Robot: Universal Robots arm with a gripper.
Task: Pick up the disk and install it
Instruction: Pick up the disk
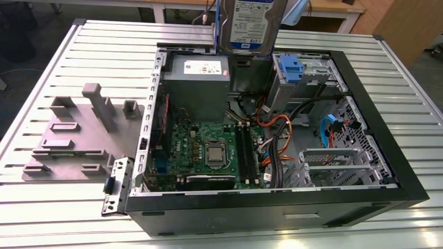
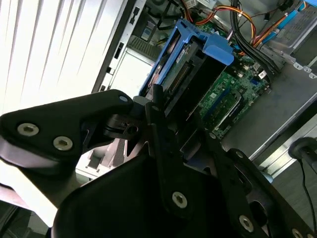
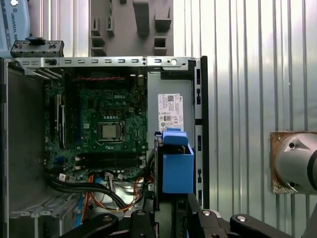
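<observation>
The disk [image 1: 250, 21] hangs upright in the air above the far side of the open computer case [image 1: 398, 179], as the exterior view shows. Its face with the blue-and-white label looks toward the camera, and a blue carrier frame [image 1: 219, 26] runs along its edge. Below it stands the grey power-supply box [image 1: 197, 88] with a white sticker. Just to the exterior view's right of this box is a metal drive bay [image 1: 308, 78] with a blue clip.

In the second wrist view the gripper [image 2: 181, 119] is clenched on the disk [image 2: 183, 79]. Its black fingers [image 2: 158, 114] stand on both sides of the near end, and the disk reaches away from them toward the inside of the case. In the first wrist view the gripper [image 3: 172, 208] holds the disk [image 3: 177, 168] edge-on, so mostly the blue carrier frame is seen. There the disk is over the power-supply box, near the side wall of the case.

The case lies on its side on a table [image 1: 41, 218] of metal slats. Inside it are a green motherboard [image 1: 207, 148] and a bundle of orange and black cables [image 1: 277, 129]. At the exterior view's left of the case, a grey plate [image 1: 76, 140] with raised blocks rests on the table.
</observation>
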